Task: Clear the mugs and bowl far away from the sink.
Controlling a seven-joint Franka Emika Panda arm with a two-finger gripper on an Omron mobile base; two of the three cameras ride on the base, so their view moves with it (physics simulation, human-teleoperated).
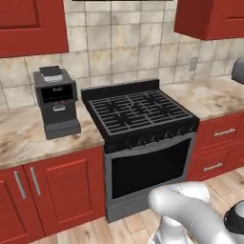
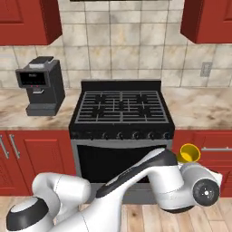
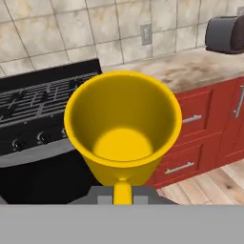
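A: Where do we stand with the yellow mug (image 3: 123, 124)?

B: We have it. Our gripper (image 3: 122, 193) is clenched on its handle, low in the hand view, and the mug's open mouth faces the camera. In the right base view the same mug (image 2: 189, 153) hangs in the air at the end of the arm, in front of the red drawers just right of the stove (image 2: 121, 108).

A: So we judge this as the carry step. How do we do it well?

B: We keep the grip firm and the mug level, because a hold on 1 thin handle could let the cup swing. We'd lift it above the counter edge before we move in, then set it down on the bare counter (image 3: 200, 66) to the right of the stove, short of the toaster (image 3: 226, 33). We can't see the sink from here, so this stretch looks far enough from it, but that's only our guess.

A: What can't we make out?

B: The fingertips themselves are hidden under the mug, so the exact contact on the handle is unclear. The toaster is cut off at the frame's edge. The coffee machine (image 1: 56, 101) stands left of the stove, well apart from our work.
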